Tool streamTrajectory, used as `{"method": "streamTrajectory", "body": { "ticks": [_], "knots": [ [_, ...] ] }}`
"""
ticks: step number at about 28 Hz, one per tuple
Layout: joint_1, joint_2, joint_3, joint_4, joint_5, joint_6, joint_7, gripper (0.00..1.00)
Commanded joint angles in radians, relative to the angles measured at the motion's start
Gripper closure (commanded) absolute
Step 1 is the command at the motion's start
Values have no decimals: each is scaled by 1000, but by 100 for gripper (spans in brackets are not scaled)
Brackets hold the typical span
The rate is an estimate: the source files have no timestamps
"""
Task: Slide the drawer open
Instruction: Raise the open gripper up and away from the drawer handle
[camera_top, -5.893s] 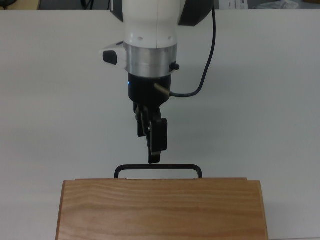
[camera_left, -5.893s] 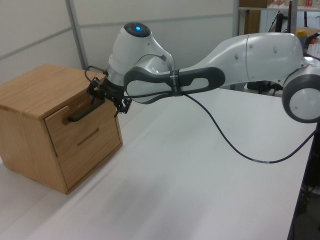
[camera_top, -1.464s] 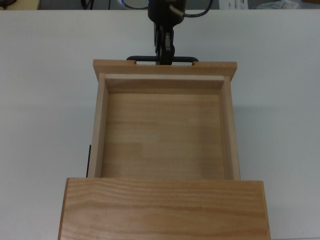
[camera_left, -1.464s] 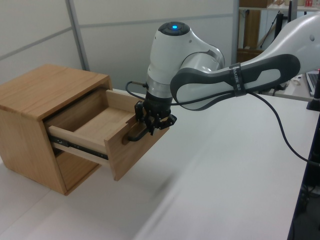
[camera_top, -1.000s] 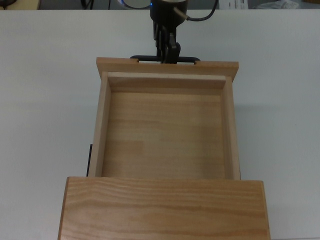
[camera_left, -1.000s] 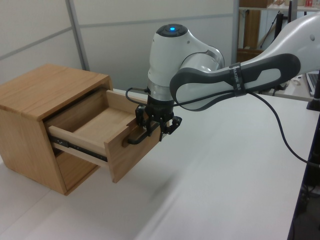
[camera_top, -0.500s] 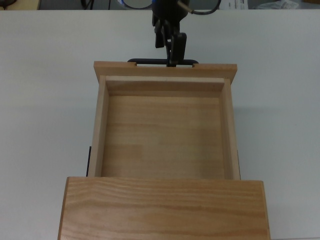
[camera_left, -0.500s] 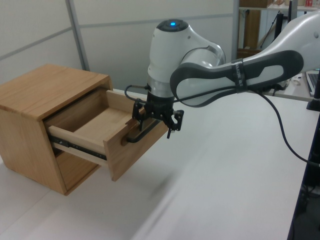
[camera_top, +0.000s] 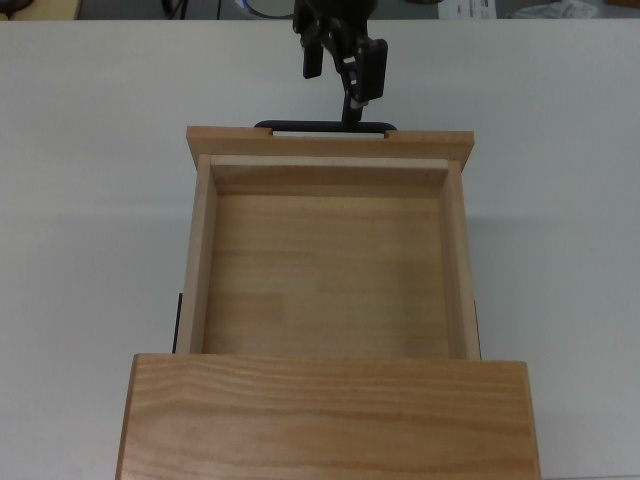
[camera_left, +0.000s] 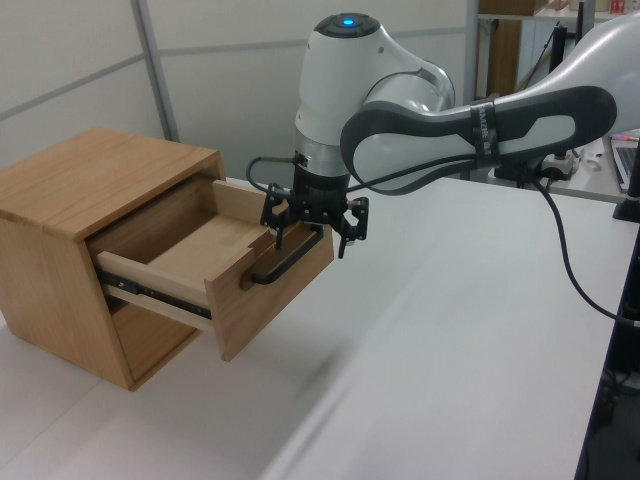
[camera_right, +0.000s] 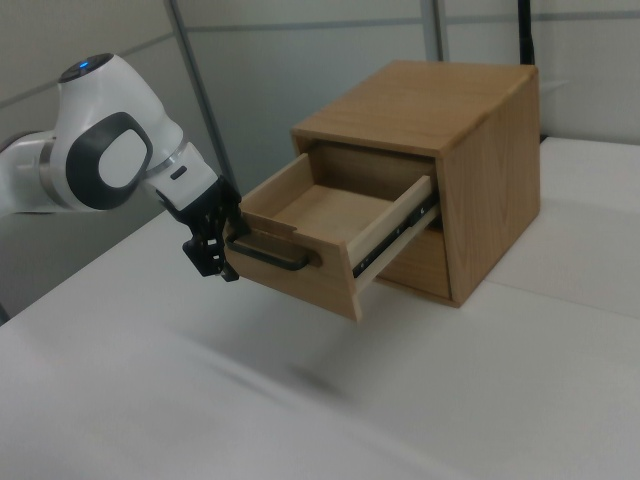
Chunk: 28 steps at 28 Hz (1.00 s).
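The light wooden drawer (camera_top: 325, 270) stands pulled far out of the cabinet (camera_top: 330, 415), with nothing inside it. Its wide front panel (camera_top: 330, 138) carries a thin black bar handle (camera_top: 322, 127). My gripper (camera_top: 338, 75) hovers open just beyond the panel, fingers spread over the handle's middle and gripping nothing. In the left view the gripper (camera_left: 308, 228) sits slightly above the handle (camera_left: 283, 262), and the drawer (camera_left: 190, 255) hangs on dark side rails. The right view shows the gripper (camera_right: 212, 255) at the far end of the handle (camera_right: 270, 255).
The cabinet (camera_left: 90, 175) rests on a white table (camera_left: 450, 380) and has a lower drawer front (camera_left: 150, 335) that is shut. A black cable (camera_left: 580, 280) trails from my arm. The table's edge runs down the left view's right side.
The drawer was shut 5.9 s ago and has slid out. In the last second my gripper stayed open and lifted a little; the drawer stayed put.
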<state>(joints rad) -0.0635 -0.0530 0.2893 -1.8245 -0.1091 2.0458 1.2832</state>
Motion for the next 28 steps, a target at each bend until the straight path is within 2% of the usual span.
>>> {"method": "streamTrajectory", "body": {
  "ticks": [1, 5, 7, 16, 21, 28],
  "knots": [
    [2, 4, -1, 31, 65, -65, -206, 0],
    [-2, 13, -2, 57, 97, -84, -358, 0],
    [-6, 27, -4, 86, 112, -124, -484, 0],
    [-30, 81, -6, 212, 112, -281, -815, 0],
    [-32, 81, -6, 223, 108, -352, -925, 0],
    [-32, 79, -7, 224, 100, -363, -987, 0]
  ]
}}
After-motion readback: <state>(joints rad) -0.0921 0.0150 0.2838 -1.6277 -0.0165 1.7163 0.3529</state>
